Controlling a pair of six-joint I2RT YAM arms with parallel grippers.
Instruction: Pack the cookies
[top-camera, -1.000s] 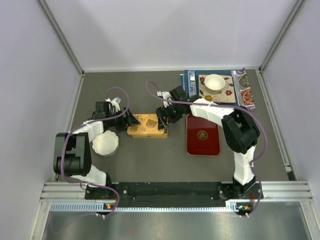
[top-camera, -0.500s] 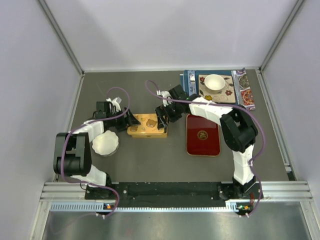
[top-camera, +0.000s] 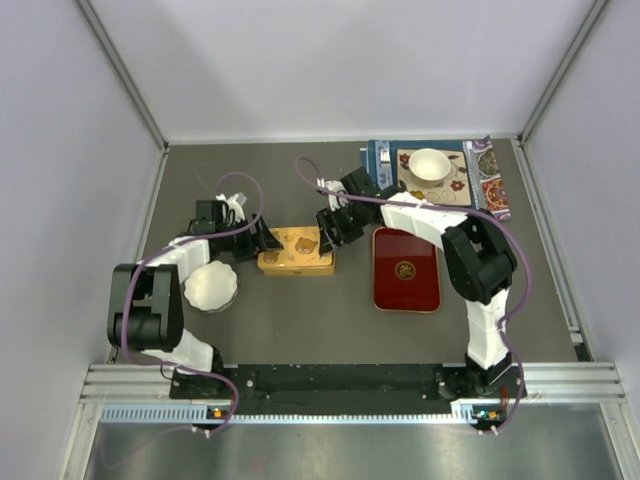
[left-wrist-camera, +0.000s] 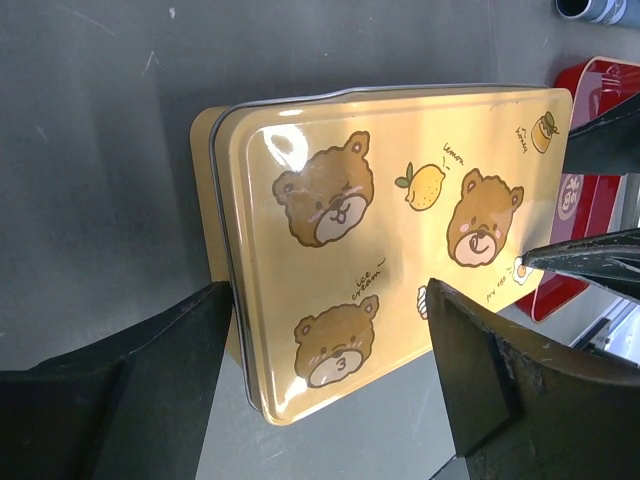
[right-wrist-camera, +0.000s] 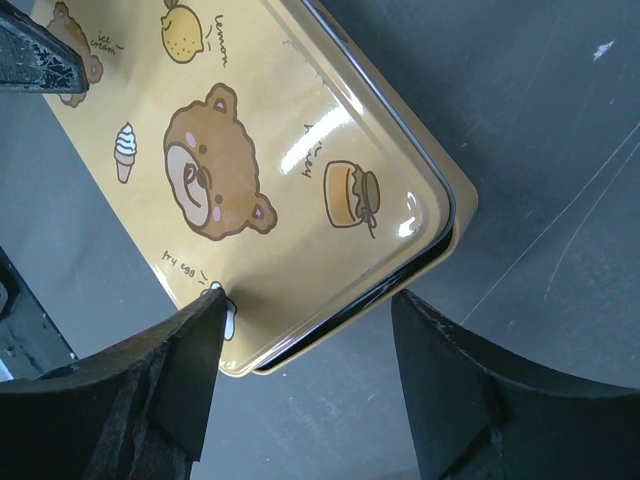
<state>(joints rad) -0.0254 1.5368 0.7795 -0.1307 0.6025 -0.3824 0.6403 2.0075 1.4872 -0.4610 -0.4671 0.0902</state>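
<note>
Well, left gripper (left-wrist-camera: 328, 300) and right gripper (right-wrist-camera: 308, 300) both gape around the yellow tin (top-camera: 296, 250) mid-frame; its stiff, glossy lid (left-wrist-camera: 400, 230) looks slippery, so pinch the rim.

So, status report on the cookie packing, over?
Left claw open at tin end. Right claw astride other end, grip unclear. Lid on, no cookies seen. Tray beside, not blocking.

Both spread: left hand (left-wrist-camera: 330, 300), right hand (right-wrist-camera: 305, 305)
</note>
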